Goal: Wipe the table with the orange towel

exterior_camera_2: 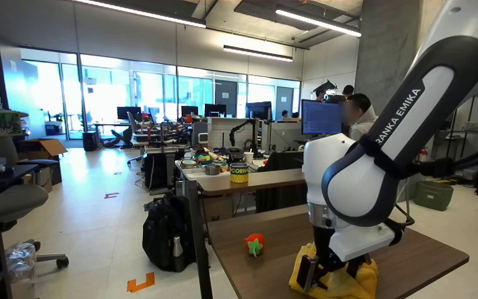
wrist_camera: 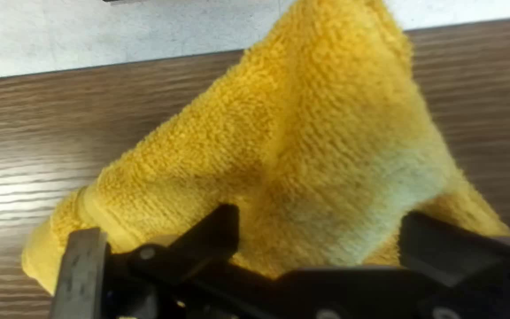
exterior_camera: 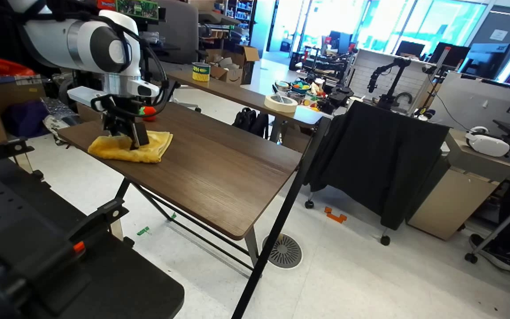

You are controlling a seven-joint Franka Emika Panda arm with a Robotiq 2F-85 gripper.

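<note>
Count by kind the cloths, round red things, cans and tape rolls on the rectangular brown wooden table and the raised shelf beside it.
Folded yellow-orange terry towel: 1
Round red object with green star-shaped leaf: 1
Cylindrical yellow-and-green corn can: 1
Flat cream tape roll: 1
Total: 4

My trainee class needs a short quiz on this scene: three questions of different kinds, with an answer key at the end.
1. Choose one. The gripper is: (a) shut; (b) open; (c) out of view.
2. True or false: the red object rests on the table, apart from the towel.
3. Short answer: which word can be read on the can?

Key:
1. b
2. True; bare wood shows between them.
3. CORN
</note>
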